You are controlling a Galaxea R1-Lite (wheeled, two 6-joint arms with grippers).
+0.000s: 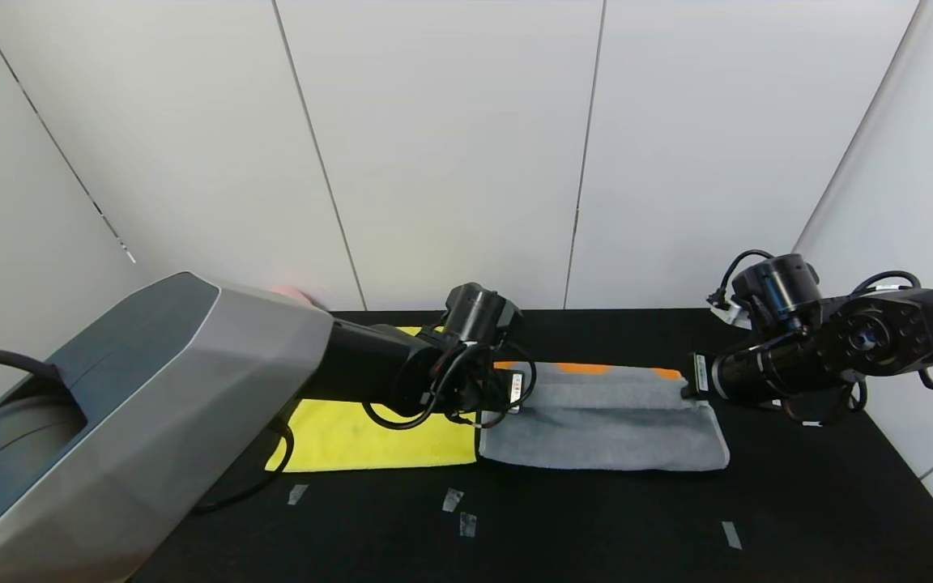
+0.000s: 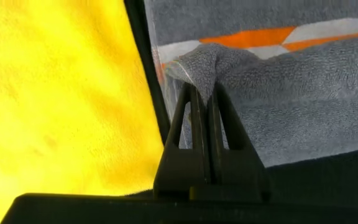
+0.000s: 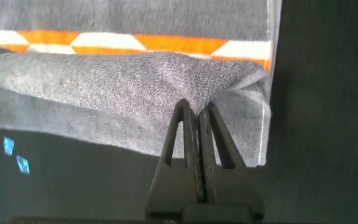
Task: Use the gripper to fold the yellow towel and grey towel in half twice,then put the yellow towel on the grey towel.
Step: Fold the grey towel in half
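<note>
Grey towel (image 1: 608, 425) lies centre frame in the head view, near edge lifted over toward the orange-banded far edge; yellow towel (image 1: 369, 437) lies flat just left of it, partly under the left arm. Left gripper (image 2: 202, 87) is clamped tight on a bunched corner at the grey towel's left end, right gripper (image 3: 194, 111) likewise pinching the corner at its right end, so both hold the same long edge mid-fold. To do it well, probably carry both corners together at matched height, keep the edge taut, lay it flush on the banded edge, then release. Black table (image 1: 798, 518) has bits of tape (image 1: 452, 500) lower centre; white wall panels (image 1: 450, 146) behind, something pink (image 1: 292, 295) barely visible behind the left arm.
</note>
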